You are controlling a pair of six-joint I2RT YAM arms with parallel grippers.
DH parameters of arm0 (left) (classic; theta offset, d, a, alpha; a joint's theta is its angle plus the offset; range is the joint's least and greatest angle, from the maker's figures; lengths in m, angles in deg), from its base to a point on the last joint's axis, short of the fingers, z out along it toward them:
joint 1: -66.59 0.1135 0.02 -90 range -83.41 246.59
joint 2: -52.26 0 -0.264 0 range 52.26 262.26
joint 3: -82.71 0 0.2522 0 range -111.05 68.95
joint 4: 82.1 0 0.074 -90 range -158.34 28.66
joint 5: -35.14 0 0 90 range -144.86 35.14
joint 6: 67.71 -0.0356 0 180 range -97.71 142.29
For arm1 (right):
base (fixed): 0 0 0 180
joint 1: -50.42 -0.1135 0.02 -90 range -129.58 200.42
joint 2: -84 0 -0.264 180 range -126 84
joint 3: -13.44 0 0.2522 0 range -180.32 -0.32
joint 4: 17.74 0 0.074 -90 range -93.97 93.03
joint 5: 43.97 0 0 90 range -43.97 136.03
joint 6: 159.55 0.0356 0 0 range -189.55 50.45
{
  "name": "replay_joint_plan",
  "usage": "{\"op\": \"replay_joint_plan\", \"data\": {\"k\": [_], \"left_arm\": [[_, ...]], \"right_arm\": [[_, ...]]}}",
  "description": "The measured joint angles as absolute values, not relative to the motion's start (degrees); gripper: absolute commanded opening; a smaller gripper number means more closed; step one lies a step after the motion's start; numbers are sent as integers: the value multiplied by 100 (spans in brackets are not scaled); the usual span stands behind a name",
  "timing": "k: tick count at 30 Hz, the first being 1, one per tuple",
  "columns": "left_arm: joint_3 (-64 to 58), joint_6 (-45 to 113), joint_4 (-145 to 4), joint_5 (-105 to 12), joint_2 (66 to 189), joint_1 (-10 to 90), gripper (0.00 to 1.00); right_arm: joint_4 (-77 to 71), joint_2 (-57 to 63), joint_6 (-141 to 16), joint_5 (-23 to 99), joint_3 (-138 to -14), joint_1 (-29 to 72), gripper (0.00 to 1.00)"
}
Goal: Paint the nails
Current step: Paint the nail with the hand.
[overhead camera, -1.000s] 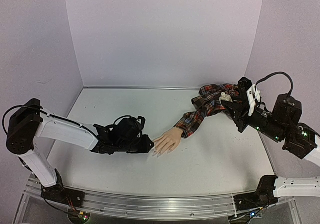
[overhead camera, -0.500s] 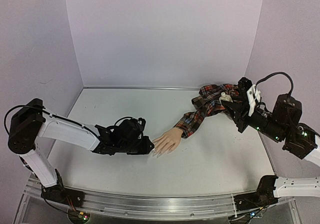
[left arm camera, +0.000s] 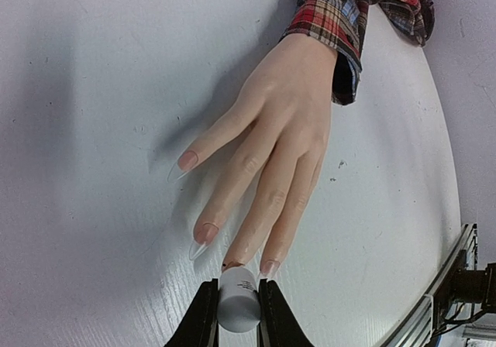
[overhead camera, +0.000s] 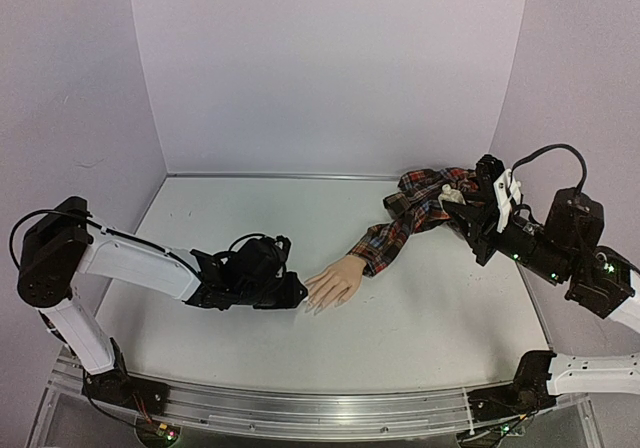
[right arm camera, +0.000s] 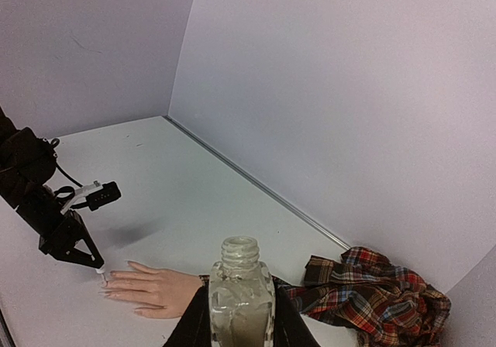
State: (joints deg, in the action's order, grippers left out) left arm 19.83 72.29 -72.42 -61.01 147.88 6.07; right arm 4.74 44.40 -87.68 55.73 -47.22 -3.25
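A skin-coloured mannequin hand [overhead camera: 335,282] with a red plaid sleeve [overhead camera: 420,208] lies palm down on the white table. Its long pale nails [left arm camera: 203,237] show in the left wrist view, fingers pointing at my left gripper. My left gripper [overhead camera: 290,293] is shut on a white cap [left arm camera: 237,299], whose front end meets the middle fingertip [left arm camera: 232,265]. Any brush under the cap is hidden. My right gripper [overhead camera: 478,206] is shut on a small clear open bottle [right arm camera: 242,300], held upright above the sleeve at the right.
The table [overhead camera: 300,218] is enclosed by pale lilac walls at the back and sides. A metal rail [overhead camera: 300,408] runs along the near edge. The bunched sleeve cloth [right arm camera: 372,293] lies at the back right.
The left arm has shifted very slightly; the gripper stays at the fingertips. The right arm and the bottle have not moved.
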Motion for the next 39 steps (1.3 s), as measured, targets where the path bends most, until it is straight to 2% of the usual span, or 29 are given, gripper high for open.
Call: {"op": "replay_joint_plan", "data": {"k": [39], "left_arm": [[1999, 7336, -7242, -6042, 14880, 658, 0]], "right_arm": [[474, 4430, -8770, 5559, -4722, -325, 0]]}}
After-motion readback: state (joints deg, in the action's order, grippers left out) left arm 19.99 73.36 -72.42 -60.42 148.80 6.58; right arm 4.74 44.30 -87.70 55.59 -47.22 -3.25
